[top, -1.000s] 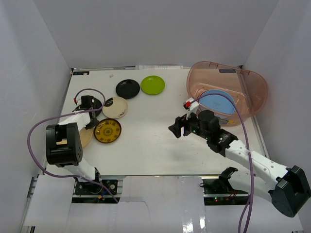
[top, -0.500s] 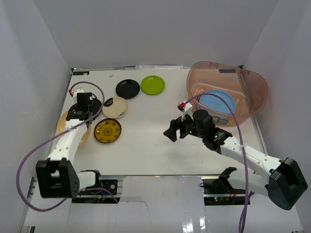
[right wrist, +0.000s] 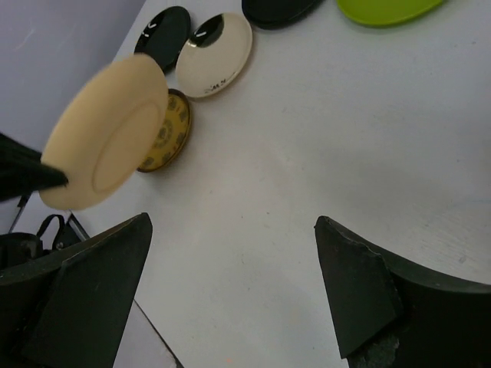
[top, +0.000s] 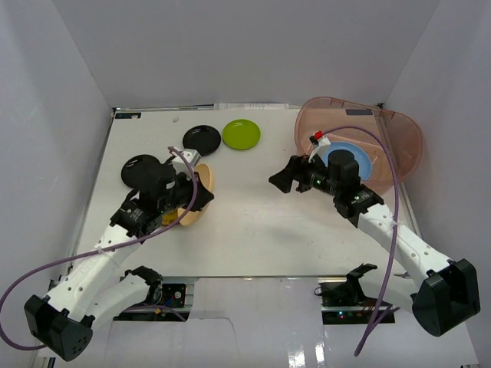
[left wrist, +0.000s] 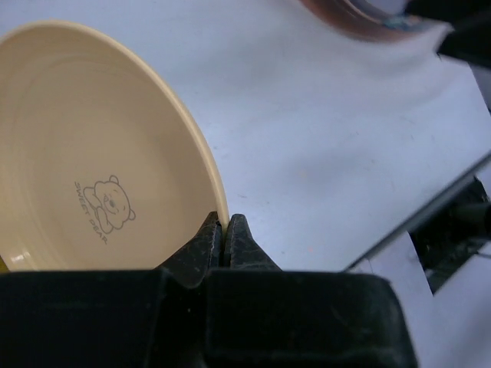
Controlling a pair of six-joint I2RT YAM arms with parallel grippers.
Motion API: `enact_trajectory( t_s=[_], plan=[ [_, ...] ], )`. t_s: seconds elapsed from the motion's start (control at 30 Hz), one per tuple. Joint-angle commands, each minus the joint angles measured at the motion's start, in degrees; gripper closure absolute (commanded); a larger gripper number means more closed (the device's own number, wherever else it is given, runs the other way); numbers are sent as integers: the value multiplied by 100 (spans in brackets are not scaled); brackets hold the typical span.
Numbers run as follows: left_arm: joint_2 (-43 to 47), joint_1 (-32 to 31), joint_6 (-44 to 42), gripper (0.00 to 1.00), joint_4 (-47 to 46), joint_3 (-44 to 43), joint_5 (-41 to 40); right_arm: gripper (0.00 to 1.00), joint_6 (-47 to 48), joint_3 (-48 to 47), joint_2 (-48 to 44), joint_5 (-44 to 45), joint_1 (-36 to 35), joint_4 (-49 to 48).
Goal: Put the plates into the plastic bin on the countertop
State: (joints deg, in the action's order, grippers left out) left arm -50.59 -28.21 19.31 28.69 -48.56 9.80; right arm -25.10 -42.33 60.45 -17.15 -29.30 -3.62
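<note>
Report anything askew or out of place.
Only the pale plate stands out: pinched by its rim in the left hand, it hangs tilted above the table. Nothing else looks odd.

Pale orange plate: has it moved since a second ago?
Yes. The left gripper has carried the pale orange plate rightward from the left edge of the countertop, closer to the lime green plate.
</note>
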Motion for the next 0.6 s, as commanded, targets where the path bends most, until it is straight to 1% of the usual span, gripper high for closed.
enact_trajectory(
  t_s=[0.0, 0.07, 0.1, 0.17, 0.2, 0.27, 0.4, 0.57],
  plan=[
    [-20, -492, -199, 100, -434, 83, 830, 7, -92, -802, 449, -623, 135, 350],
    [-187, -825, -314, 100, -504, 57, 857, 2, -152, -1144, 617, -790, 118, 353],
    [-371, -914, -340, 100, -522, 31, 848, 2, -179, -1259, 792, -799, 39, 631],
    [-565, -1203, -445, 100, -574, -13, 830, 8, -144, -1627, 977, -519, -136, 896],
    [-723, -1283, -481, 100, -618, -48, 795, 9, -135, -1743, 1169, -387, -355, 1020],
    [-882, -1502, -577, 100, -680, -84, 751, 10, -170, -1936, 1355, -140, -550, 1223],
    [-1102, -1653, -683, 100, -724, -154, 637, 10, -731, -1868, 1785, 79, -892, 1179],
    [-945, -1662, -850, 100, -777, 3, 672, 10, -1058, -1840, 2225, 97, -1235, 1091]
  ],
)
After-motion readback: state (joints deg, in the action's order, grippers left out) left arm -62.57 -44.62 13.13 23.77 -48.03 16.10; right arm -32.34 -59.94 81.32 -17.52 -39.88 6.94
